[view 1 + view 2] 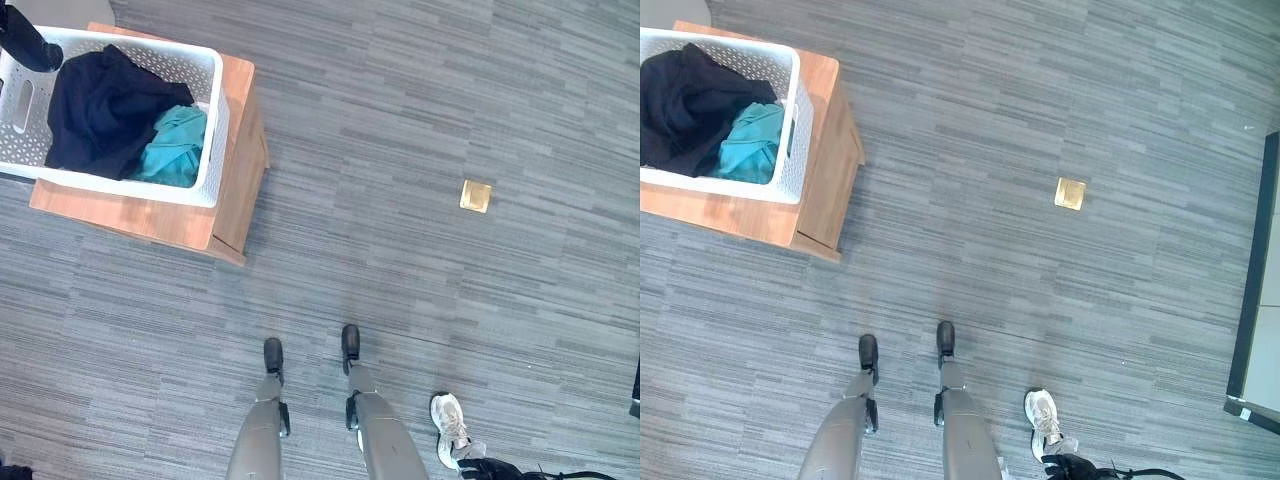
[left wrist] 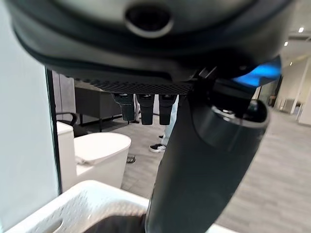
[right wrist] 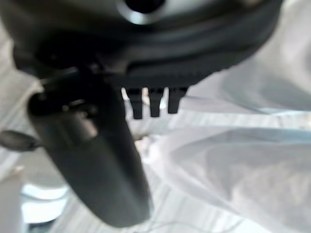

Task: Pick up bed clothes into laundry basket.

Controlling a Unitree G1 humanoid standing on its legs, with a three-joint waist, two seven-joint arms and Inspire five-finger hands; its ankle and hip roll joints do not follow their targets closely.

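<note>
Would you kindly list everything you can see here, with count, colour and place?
laundry basket: one, white, perforated, on the cabinet.
dark garment: one, navy, inside the basket.
teal garment: one, beside the dark one in the basket.
cabinet: one, wooden, on the carpet.
floor plate: one, brass, set in the grey carpet.
person's pale trousers: past the right hand.
person's shoe: one, white.
left hand: dark, above the basket.
right hand: dark, fingers straight.

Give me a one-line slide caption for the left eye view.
White laundry basket on a wooden cabinet, holding dark navy and teal clothes, left hand at its rim, on grey carpet.
</note>
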